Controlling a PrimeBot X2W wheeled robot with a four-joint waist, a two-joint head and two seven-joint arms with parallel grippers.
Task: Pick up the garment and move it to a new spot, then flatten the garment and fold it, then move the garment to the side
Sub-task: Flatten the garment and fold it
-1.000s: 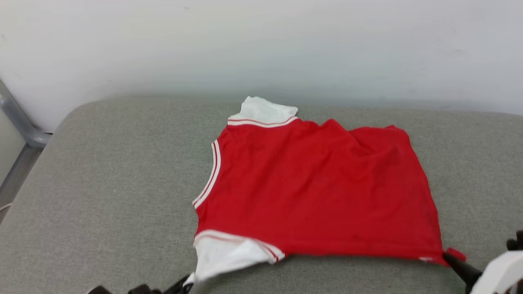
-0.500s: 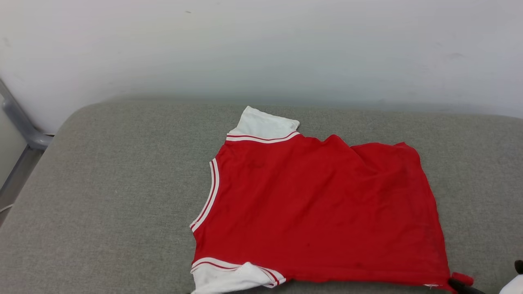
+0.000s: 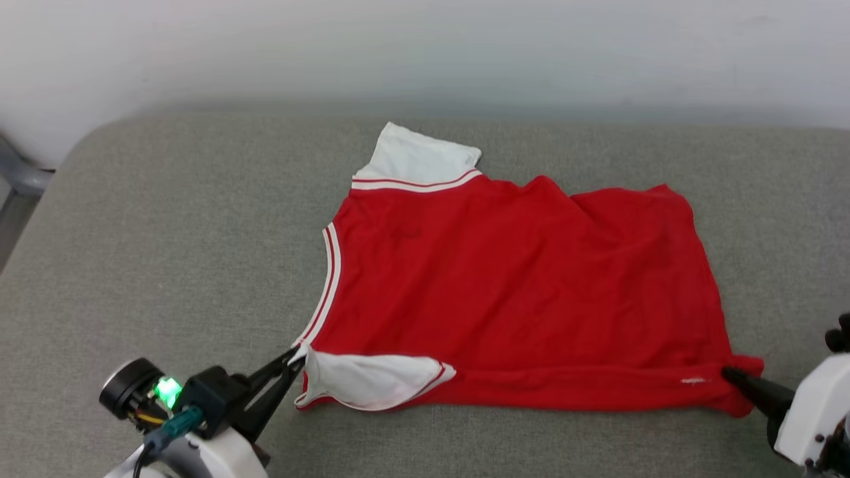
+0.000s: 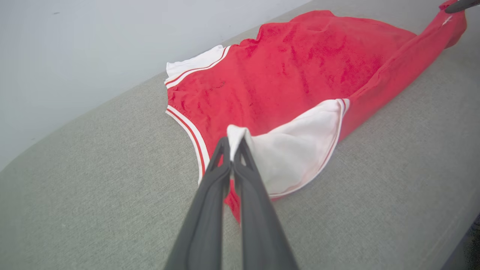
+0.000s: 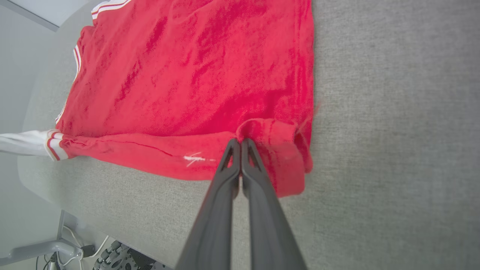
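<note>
One thin, limp garment point(image 3: 518, 292) lies spread on the grey padded surface point(image 3: 166, 252), light and soft enough to sag and crease wherever unsupported, so corners and hems look the surest holds (its near edge is rolled over). The left gripper point(image 3: 297, 358) is pinched tight on the near white sleeve's tip, the right gripper point(image 3: 727, 374) on the near hem corner. Beyond, the pale wall point(image 3: 425, 46) behind the padding looks likeliest to limit a move.

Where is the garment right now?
In the head view the garment lies centre-right on the grey cushion, the left hand pinching its white sleeve and the right hand its hem corner.
</note>
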